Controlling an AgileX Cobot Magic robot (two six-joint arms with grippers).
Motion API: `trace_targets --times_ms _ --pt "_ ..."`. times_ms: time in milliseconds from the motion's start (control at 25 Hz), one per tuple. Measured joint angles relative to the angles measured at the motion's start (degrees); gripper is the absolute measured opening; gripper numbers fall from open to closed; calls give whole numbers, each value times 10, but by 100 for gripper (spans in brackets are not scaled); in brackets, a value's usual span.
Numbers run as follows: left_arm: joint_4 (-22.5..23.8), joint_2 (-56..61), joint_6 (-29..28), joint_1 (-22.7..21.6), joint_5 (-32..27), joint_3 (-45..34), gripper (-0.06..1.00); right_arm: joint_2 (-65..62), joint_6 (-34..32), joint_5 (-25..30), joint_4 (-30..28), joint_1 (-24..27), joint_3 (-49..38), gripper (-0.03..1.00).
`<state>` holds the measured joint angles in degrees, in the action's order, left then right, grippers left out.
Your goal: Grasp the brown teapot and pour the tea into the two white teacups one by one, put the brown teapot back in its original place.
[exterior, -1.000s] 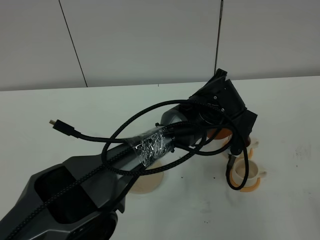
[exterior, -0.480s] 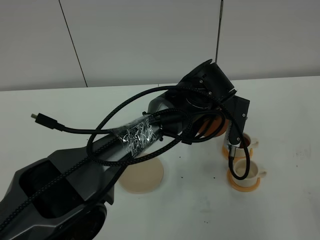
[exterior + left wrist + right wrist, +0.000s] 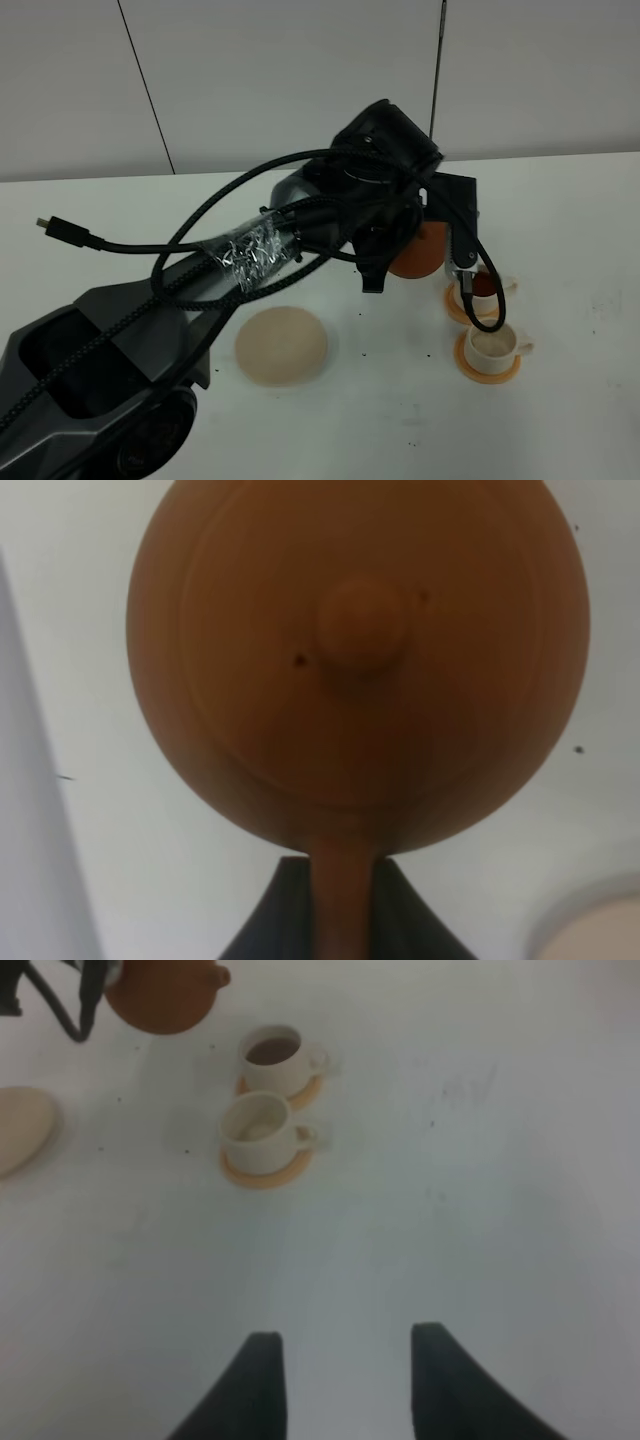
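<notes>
The brown teapot (image 3: 416,252) hangs above the table just left of the two white teacups, and my left gripper (image 3: 340,895) is shut on its loop handle (image 3: 340,875). In the left wrist view its lid and knob (image 3: 362,625) face the camera. The far teacup (image 3: 483,285) holds dark tea (image 3: 270,1050). The near teacup (image 3: 492,345) looks pale inside. Both stand on orange coasters. The beige trivet (image 3: 281,346) lies bare to the left. My right gripper (image 3: 345,1380) is open over bare table, well short of the cups.
The left arm's bulky black body and looped cables (image 3: 230,260) cross the table's left half and hide part of it. The wall stands behind the table's far edge (image 3: 560,157). Small dark specks dot the white tabletop (image 3: 400,400) near the cups.
The left wrist has swung back and to the left, carrying the teapot away from over the cups. The trivet, half hidden before, now shows whole.
</notes>
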<state>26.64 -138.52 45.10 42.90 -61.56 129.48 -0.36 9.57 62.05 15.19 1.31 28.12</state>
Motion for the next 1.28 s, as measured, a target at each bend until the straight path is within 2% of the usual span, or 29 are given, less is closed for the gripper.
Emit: trace_targets --times_ms 600,840,1280 --pt "-155 0 -7 -52 -33 0 17 0 -1 0 0 0 0 29" --pt "-186 0 15 -58 -62 0 17 0 0 0 0 0 0 29" --pt "-230 -11 69 -73 -62 0 17 0 0 0 0 0 0 29"
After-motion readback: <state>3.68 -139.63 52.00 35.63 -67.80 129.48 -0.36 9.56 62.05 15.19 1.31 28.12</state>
